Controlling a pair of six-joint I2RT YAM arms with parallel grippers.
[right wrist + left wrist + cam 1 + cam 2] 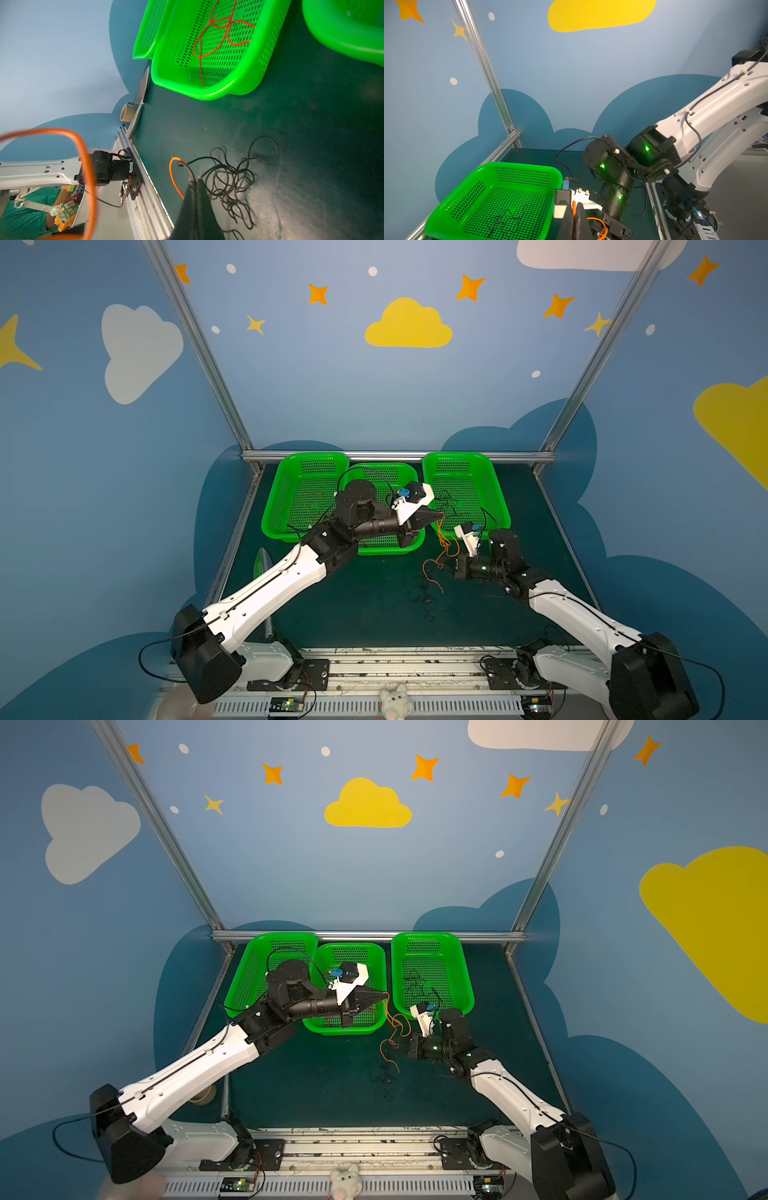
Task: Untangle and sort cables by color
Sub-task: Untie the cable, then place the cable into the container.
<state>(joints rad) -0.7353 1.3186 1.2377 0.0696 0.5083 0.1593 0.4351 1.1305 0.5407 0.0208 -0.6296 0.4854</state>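
Dark table [353,605], three green baskets [386,551], black cables [230,180]

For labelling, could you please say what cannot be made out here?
Middle basket: both top views, left arm covers contents.
Black tangle: both top views, too thin to count.
Orange cable: right wrist view, near loop blurred, cut by edge.
Right gripper: right wrist view, jaws hide what, if anything, they pinch.

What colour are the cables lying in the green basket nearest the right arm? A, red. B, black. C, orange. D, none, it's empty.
B: in a top view, thin black cables lie curled on the perforated floor of that basket, and the left wrist view shows the same dark tangle inside it.
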